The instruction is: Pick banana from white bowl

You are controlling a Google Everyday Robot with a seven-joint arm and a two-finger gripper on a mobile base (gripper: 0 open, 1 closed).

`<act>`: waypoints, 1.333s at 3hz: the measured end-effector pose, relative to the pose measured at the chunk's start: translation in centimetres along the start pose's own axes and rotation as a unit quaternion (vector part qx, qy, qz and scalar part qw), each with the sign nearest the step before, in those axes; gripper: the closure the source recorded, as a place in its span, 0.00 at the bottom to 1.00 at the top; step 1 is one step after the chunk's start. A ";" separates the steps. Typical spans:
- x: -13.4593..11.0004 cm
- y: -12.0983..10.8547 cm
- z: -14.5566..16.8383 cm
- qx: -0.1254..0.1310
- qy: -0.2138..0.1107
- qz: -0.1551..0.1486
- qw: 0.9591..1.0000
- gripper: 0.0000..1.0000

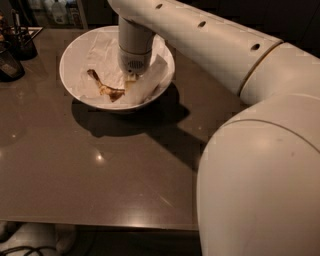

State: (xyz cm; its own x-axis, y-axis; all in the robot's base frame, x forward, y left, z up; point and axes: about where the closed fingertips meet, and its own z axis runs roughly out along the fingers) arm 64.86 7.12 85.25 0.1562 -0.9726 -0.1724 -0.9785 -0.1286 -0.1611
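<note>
The white bowl stands at the back left of the dark table, lined with crumpled white paper. The banana lies in the bowl's front left, brown and mottled, with its thin stem pointing up-left. Its right end is hidden under a raised paper flap. My gripper reaches straight down into the middle of the bowl, right at the banana's covered end. Its tip is buried behind the wrist housing and the paper flap.
Dark containers stand at the table's far left edge. Bottles sit behind the bowl. My arm's large white body fills the right foreground. The table's front edge runs along the bottom.
</note>
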 end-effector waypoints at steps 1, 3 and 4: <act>0.4 0.5 -1.8 0.020 -0.009 0.007 1.000 1.00; 0.9 2.6 -9.3 0.097 -0.015 0.001 0.995 1.00; 0.8 2.7 -9.8 0.100 -0.016 0.000 0.995 1.00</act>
State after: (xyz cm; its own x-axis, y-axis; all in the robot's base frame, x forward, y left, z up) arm 61.03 4.04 94.20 0.1632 -0.9654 -0.2033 -0.9327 -0.0838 -0.3507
